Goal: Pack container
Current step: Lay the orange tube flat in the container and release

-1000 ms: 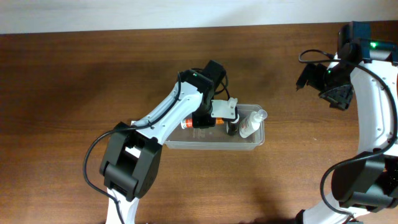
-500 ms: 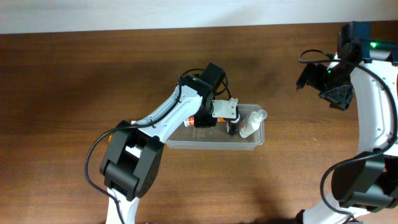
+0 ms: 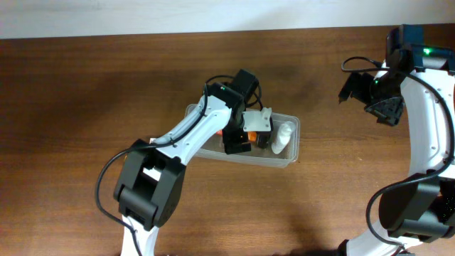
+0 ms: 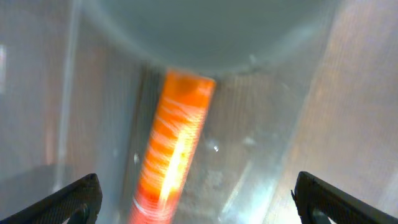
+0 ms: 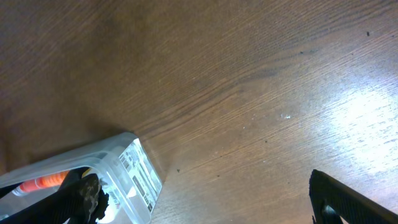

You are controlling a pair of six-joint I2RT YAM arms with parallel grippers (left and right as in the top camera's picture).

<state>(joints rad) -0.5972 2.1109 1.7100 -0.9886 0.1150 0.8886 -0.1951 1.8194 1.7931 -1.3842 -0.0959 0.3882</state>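
The clear container lies slightly askew at mid-table. Inside it are an orange tube and a white bottle at the right end. My left gripper reaches down into the container, open. In the left wrist view the blurred orange tube lies on the container floor, loose between the wide-apart jaws of my left gripper. My right gripper hangs open at the far right, holding nothing. In the right wrist view the right gripper is over bare wood, beside the container's labelled corner.
Brown wooden table all round the container, with a pale wall strip along the back edge. The left arm crosses the container's left end. The right arm's base stands at the right edge.
My left gripper went from shut to wide open and let go of the orange tube. The container's left end swung toward the back of the table. The right arm has not moved.
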